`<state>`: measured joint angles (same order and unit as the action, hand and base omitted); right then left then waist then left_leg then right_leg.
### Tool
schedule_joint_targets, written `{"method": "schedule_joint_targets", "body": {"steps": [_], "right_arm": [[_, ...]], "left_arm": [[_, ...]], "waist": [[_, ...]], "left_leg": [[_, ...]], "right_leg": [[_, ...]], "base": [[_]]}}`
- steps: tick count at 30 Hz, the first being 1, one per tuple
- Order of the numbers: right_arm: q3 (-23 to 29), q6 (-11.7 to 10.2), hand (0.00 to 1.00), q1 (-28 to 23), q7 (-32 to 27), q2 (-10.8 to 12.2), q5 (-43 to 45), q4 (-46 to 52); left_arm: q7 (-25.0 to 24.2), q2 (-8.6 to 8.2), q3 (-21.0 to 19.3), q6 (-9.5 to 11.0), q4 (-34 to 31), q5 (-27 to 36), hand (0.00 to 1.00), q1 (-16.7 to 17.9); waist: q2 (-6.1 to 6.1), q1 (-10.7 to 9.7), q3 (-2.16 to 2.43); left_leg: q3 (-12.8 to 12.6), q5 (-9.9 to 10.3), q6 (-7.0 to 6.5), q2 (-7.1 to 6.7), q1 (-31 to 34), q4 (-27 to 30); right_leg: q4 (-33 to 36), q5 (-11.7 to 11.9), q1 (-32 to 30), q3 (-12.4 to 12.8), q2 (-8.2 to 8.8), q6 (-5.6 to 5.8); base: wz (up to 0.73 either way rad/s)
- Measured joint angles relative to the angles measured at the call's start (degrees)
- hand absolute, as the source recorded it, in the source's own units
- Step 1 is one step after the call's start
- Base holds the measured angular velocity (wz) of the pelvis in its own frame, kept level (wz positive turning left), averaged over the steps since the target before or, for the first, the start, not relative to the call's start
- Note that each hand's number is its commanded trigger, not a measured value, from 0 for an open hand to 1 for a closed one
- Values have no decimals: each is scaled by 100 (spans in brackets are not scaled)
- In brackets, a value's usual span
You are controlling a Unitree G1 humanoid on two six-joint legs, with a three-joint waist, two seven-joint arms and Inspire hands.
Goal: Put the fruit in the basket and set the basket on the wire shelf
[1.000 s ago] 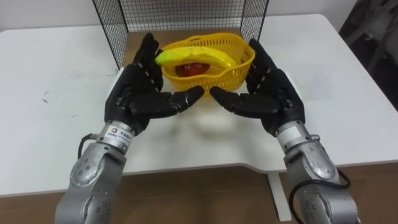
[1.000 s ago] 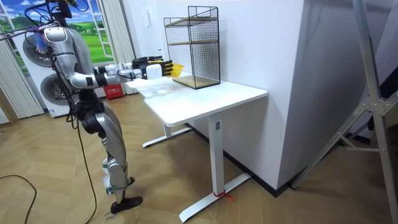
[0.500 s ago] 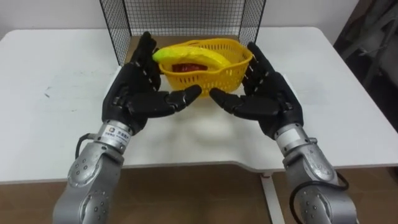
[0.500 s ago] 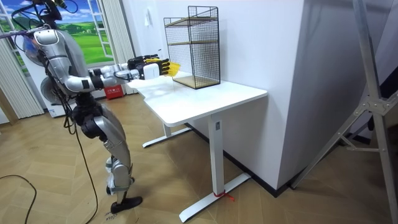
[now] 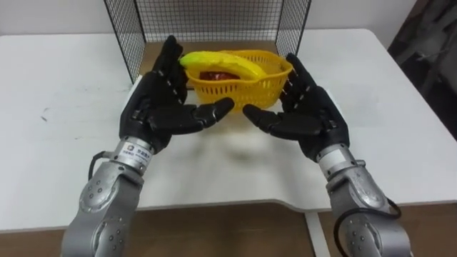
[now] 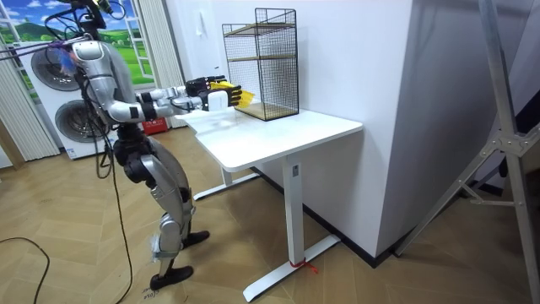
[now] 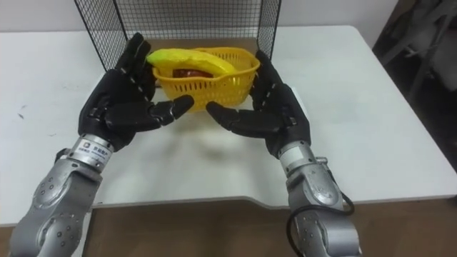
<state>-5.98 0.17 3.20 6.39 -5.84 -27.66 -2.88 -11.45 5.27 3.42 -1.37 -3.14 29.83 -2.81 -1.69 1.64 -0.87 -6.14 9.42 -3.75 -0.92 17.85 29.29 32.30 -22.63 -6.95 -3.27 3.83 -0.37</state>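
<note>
A yellow plastic basket (image 5: 239, 84) is held clear of the white table (image 5: 64, 107), pressed between my two hands. In it lie a yellow banana (image 5: 223, 63) and a red fruit (image 5: 213, 75). My left hand (image 5: 157, 111) presses its left side with straight fingers, and my right hand (image 5: 308, 118) does the same on the right, thumbs pointing inward below it. The basket's far edge is at the open front of the black wire shelf (image 5: 207, 18). In the room view I stand at the table's end with both arms stretched toward the wire shelf (image 6: 261, 63).
The wire shelf has a brown wooden floor board (image 5: 152, 48) and stands at the back of the table. White table top lies to both sides of my arms. Its near edge (image 5: 228, 203) runs under my forearms. A wall (image 6: 354, 51) stands behind the table.
In the room view my body has moved closer to the table. The basket, still between both hands, has moved a little farther toward the shelf opening.
</note>
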Motion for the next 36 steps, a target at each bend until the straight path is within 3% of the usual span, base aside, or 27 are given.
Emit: {"method": "schedule_joint_targets", "body": {"steps": [5,7,8,9,11,12,13,15,17,18,20,21,22,25,31,36], "right_arm": [[-18,-1,0,9,0,-28,124,2],[-15,-1,0,14,0,-26,166,3],[-14,-5,0,15,0,-28,158,4],[-14,-7,0,16,-1,-24,160,4],[-2,-15,0,16,-13,-19,177,3],[-2,-28,0,16,-14,-14,200,3],[-1,-44,0,19,-14,2,288,2],[-5,-61,0,16,-14,-35,237,1],[-34,-138,0,32,-13,-31,236,1],[-57,-141,0,31,-12,-32,245,-10],[-98,-141,0,28,-14,-30,245,-59],[-105,-139,0,24,-14,-34,252,-62],[-115,-138,0,-1,-15,-34,260,-66],[-111,-136,0,12,-16,-8,324,-81],[40,-136,0,123,-16,27,348,-52],[105,-135,0,451,-65,60,298,-52]], "left_arm": [[0,-31,8,47,0,-10,0,-11],[-3,-31,10,63,-3,-9,0,-7],[-4,-26,14,65,-3,-2,0,-10],[-4,-20,38,80,-8,-3,0,-12],[7,-24,75,121,-15,-6,0,-9],[7,-22,74,148,-16,-6,0,-14],[12,-45,77,200,-16,-12,0,-16],[88,-12,145,240,-17,-5,0,-15],[173,-10,144,307,-17,-17,0,-25],[206,-10,143,313,-16,-11,0,-25],[211,-11,141,314,-1,-11,0,-25],[211,-11,124,311,9,-11,0,-24],[210,-20,122,301,20,-13,0,-23],[209,-7,108,305,1,-80,0,-30],[184,-43,121,286,-33,-77,0,-56],[181,-72,120,258,-68,-78,0,-187]], "waist": [[-10,-1,3],[-40,-9,-1],[-54,-46,-2],[-86,-114,-4],[-108,-113,-14],[-108,-116,-15],[-110,-111,-18],[-75,-124,-17],[-33,-99,-35],[0,-101,-46],[4,-100,-48],[3,-101,-48],[57,-127,-43],[98,-113,-24],[126,-124,-10],[134,-130,-2]], "left_leg": [[-99,297,-125,-218,-16,202],[-179,456,-226,-379,-122,257],[-196,496,-254,-423,-148,286],[-227,608,-315,-502,-197,400],[-333,805,-399,-538,-352,526],[-325,834,-415,-536,-384,539],[-302,881,-436,-529,-455,530],[-261,924,-470,-478,-554,488],[-252,934,-482,-433,-557,431],[-254,934,-485,-394,-560,396],[-266,933,-486,-380,-598,335],[-285,935,-482,-384,-641,315],[-236,944,-462,-362,-715,254],[-221,888,-360,-203,-876,-11],[-185,849,-262,-22,-977,-210],[-184,824,-214,22,-1068,-368]], "right_leg": [[357,-247,1,22,259,173],[1075,-280,-177,-16,508,268],[1321,-258,-244,-37,554,300],[1856,-166,-409,5,671,401],[2665,283,-699,142,792,405],[2778,401,-741,136,804,407],[2894,609,-808,127,792,410],[2859,734,-785,94,709,453],[2586,427,-825,38,660,456],[2141,194,-852,0,591,415],[1288,74,-878,-47,498,389],[701,185,-855,-79,432,352],[528,408,-783,-100,341,320],[24,621,-487,-201,161,215],[-489,828,-229,-266,-41,135],[-738,903,-109,-281,-106,100]], "base": [[3],[-3],[15],[18],[7],[0],[0],[-9],[-17],[-10],[-5],[10],[8],[-8],[-3],[-3]]}}
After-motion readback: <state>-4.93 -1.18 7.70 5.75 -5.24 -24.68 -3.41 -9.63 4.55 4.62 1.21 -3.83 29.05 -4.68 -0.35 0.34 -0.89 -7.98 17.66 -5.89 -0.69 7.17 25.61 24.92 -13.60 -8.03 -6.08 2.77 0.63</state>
